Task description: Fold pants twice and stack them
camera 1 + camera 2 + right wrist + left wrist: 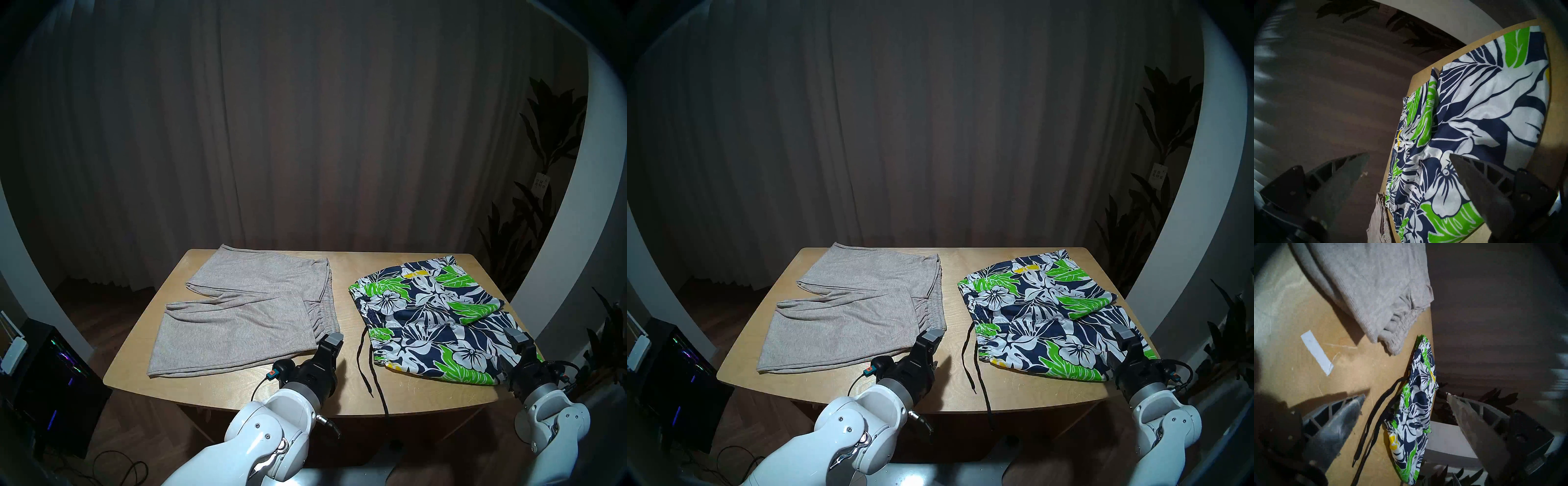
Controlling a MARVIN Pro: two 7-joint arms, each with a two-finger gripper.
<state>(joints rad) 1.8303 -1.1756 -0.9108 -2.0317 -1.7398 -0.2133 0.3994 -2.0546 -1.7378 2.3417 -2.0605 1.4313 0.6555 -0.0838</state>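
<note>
I take the wooden table [142,353] as my landmark. On its left half lie the grey pants [244,305], spread flat, both legs side by side, waistband toward the middle of the table. On its right half lie the floral shorts [437,322], also spread out, and their black drawstring [368,366] runs to the near edge of the table and hangs over it. I judge that nothing is folded yet and nothing is stacked, so both folds for each garment remain. My left gripper [1405,395] hovers above the near edge, beside the grey waistband, its fingers apart and empty. My right gripper [1409,155] hovers at the near right corner, over the shorts, also apart and holding nothing.
</note>
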